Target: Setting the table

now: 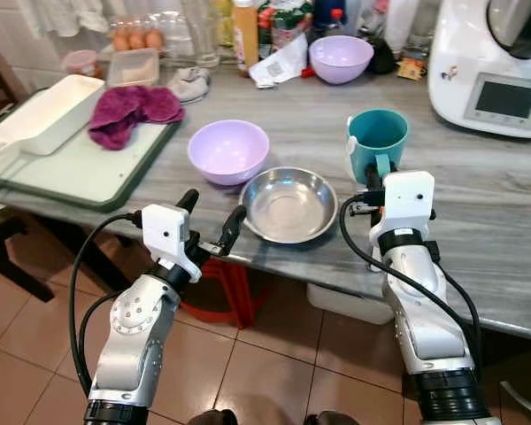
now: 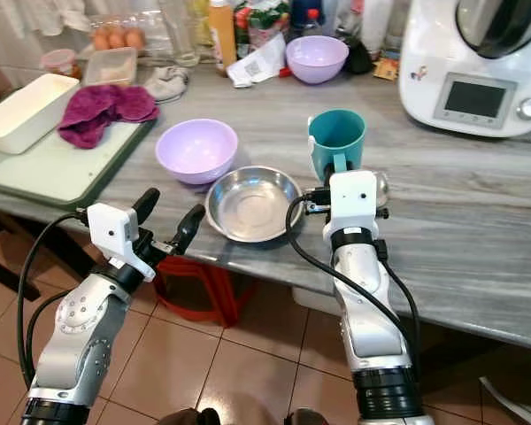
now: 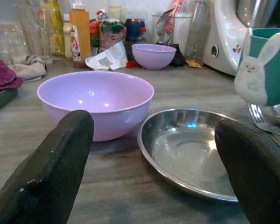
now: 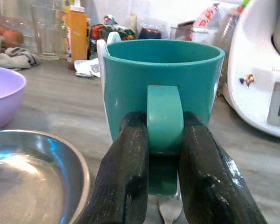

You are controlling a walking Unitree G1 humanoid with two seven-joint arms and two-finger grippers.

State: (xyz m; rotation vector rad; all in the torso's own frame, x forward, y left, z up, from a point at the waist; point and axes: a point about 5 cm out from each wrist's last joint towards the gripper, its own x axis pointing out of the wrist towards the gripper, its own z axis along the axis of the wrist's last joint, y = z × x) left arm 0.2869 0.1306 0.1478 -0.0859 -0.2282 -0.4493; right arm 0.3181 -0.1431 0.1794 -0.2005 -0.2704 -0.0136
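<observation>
Right gripper (image 4: 161, 154) clamps its 2 black fingers (image 4: 123, 172) on the handle of a teal mug (image 1: 378, 139), 1 finger on each side of the handle loop. The mug is held upright above the grey marble-look counter (image 1: 478, 204), just beside a steel bowl (image 1: 288, 204) and behind it a lilac bowl (image 1: 228, 150). A fork (image 3: 263, 122) lies on the counter below the mug.

To do this step well, I judge the grip should stay firm and square on the handle, and the mug should stay raised as it travels, so it clears the steel bowl's rim and the fork and does not tip.

The right arm reaches straight forward over the counter edge, wrist level, gripper pointing at the mug.

Left gripper (image 1: 210, 223) hovers at the counter's front edge, fingers (image 3: 51, 172) spread wide and holding nothing, aimed between the lilac bowl and the steel bowl. The left arm is bent upward, forearm angled toward the counter.

A second lilac bowl (image 1: 341, 58) sits well apart at the back, near bottles.
</observation>
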